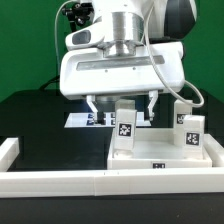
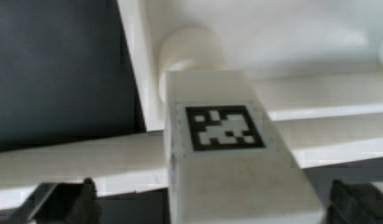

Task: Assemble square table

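The pincer stands spread directly above an upright post on the slab, fingers apart at either side of its top. More posts crowd the exterior view's right. The rail walls the near edge. The black worktop lies bare on the exterior view's left.

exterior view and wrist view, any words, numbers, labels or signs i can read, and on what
No words, brand names or numbers can be read in either view.
Black-and-white tag patterns, no letters: on the post under the gripper, on the two posts at the exterior view's right, and on the marker board.
Small dark mark on the tabletop slab's front edge: too small to read.
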Motion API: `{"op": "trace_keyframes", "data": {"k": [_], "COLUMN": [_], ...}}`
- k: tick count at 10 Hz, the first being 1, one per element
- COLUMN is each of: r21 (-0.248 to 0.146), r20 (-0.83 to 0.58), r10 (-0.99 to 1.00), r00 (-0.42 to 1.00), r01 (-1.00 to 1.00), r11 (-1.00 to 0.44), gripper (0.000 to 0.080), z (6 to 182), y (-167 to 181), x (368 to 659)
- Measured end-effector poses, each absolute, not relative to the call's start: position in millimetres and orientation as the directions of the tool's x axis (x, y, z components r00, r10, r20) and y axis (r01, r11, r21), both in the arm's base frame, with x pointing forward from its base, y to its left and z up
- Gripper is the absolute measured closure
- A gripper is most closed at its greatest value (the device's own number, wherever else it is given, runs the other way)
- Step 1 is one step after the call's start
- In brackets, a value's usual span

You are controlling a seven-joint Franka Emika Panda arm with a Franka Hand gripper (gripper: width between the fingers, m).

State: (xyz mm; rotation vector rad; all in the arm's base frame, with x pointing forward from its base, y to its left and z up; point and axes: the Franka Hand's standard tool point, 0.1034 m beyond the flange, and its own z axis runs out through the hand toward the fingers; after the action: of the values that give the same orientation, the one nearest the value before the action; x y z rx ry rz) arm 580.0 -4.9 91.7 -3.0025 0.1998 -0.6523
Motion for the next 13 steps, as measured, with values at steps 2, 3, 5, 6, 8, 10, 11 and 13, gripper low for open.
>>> {"op": "trace_keyframes", "data": {"k": [2, 3, 5, 6, 8, 10, 11, 13], "r21": [-0.09, -0.119, -0.155, -0.169, -0.166, -0.162, -0.161, -0.161], "r20": [0.393, 0.289, 0.153, 0.097, 0.106, 0.118, 0.12, 0.12], "r10": [-0.139, -0.141, -0.138, -0.128, -0.126, -0.126, -0.124, -0.125], "r00": [0.909, 0.947, 0.978, 0.987, 0.986, 0.985, 0.985, 0.985], "r01": [-0.113, -0.11, -0.115, -0.11, -0.108, -0.106, -0.104, -0.105], "r11": [-0.99, -0.987, -0.981, -0.979, -0.98, -0.981, -0.981, -0.981], "gripper": [0.015, 0.015, 0.015, 0.015, 0.015, 0.015, 0.0258, 0.0392], "z": [86.4, 81.2, 81.0, 82.6, 81.9, 82.0, 81.7, 81.7], "y": [-4.9, -2.1, -4.8, -4.0, -6.6, -7.5, -7.9, -8.1], "x": [578.5, 577.7, 580.2, 580.9, 584.0, 585.1, 584.9, 584.9]}}
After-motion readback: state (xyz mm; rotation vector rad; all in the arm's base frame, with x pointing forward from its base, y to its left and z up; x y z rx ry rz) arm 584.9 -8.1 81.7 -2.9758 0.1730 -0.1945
